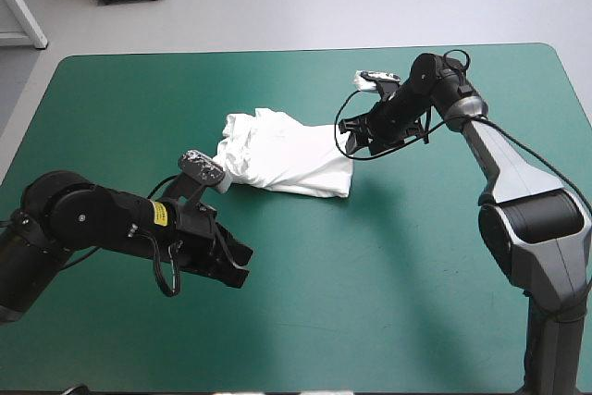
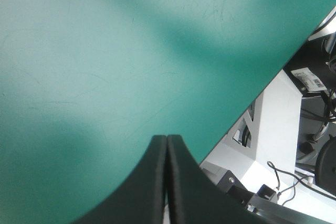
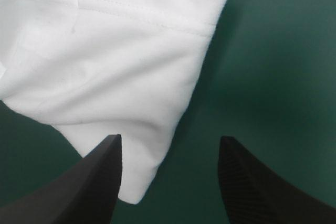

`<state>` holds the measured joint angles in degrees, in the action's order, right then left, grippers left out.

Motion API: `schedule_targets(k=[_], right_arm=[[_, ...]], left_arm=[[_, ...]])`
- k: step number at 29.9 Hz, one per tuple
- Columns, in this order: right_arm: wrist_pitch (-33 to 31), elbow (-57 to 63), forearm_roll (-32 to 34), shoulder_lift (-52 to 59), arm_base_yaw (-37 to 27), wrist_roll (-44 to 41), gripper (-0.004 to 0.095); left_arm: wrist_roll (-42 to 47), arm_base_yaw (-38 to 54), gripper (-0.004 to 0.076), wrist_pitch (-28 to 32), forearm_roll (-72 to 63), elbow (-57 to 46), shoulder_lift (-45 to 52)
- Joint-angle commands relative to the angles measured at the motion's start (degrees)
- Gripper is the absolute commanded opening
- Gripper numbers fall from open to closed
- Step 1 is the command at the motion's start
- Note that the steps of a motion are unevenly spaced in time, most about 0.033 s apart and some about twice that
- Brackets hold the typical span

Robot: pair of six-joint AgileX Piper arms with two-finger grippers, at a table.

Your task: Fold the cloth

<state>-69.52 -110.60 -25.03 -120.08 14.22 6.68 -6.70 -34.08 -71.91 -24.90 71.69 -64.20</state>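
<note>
T-shirt [image 1: 282,154], white, short-sleeved and of thin soft cloth, lies as a loosely gathered bundle near the middle of the teal-green table cover [image 1: 416,256], rumpled at its left end and smoother toward its right, where one fairly straight edge faces the right arm. It looks light and limp. It should offer no resistance to a pinch, sag from whatever point carries it, and drag or bunch on the cover instead of sliding as one piece, so a single grip would probably pull the layers apart. The right gripper [image 1: 356,143] with its two broad black fin-shaped fingers hangs just beside that right edge, fingers partly open and empty. In the right wrist view a hanging corner of the T-shirt [image 3: 105,61] sits between them, close to one finger, with a stitched hem running across the cloth farther ahead. That hemmed edge, or the corner already in the gap of the right gripper [image 3: 170,140], seems the soundest place to take hold, since the doubled seam should slip less than a single sheet. The left gripper [image 1: 236,265] is raised well over bare cover toward the near left, apart from the cloth. Its wrist view shows the left gripper [image 2: 167,137] with fingers pressed together in one arch, holding nothing.
</note>
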Motion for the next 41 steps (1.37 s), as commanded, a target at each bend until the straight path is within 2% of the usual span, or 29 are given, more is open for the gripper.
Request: schedule_targets(k=[1,17,20,23,25,30,34,41], right_arm=[[2.2,-1.0,-3.3,2.0,0.1,1.2,0.0527],[3.4,-1.0,-3.7,-2.8,2.9,1.2,0.0527],[3.3,-1.0,-3.8,-3.7,3.2,1.0,0.0501],[2.5,-1.0,-4.1,-4.6,3.2,0.8,0.0434],[1.8,-1.0,-4.1,-4.9,3.2,0.5,0.035],[0.9,-1.0,-3.0,-4.8,3.2,0.5,-0.0019],[-2.0,-1.0,1.1,-4.8,3.0,0.3,-0.0017],[-2.1,-1.0,9.7,-2.5,0.7,-2.0,-0.0017]], left_arm=[[-0.1,0.0,-0.0022,2.5,-1.9,1.4,1.1],[-0.1,0.0,-0.0022,3.4,-0.9,1.4,1.1],[-0.1,0.0,-0.0022,3.4,-0.4,1.4,1.1],[-0.1,0.0,-0.0022,3.4,0.3,1.4,1.1],[-0.1,0.0,-0.0022,3.4,0.6,1.4,1.1],[-0.3,0.0,-0.0022,3.4,0.6,1.4,1.1],[-0.3,0.0,-0.0022,3.4,0.6,1.4,1.1],[-0.1,0.0,-0.0022,3.4,0.2,1.4,1.1]])
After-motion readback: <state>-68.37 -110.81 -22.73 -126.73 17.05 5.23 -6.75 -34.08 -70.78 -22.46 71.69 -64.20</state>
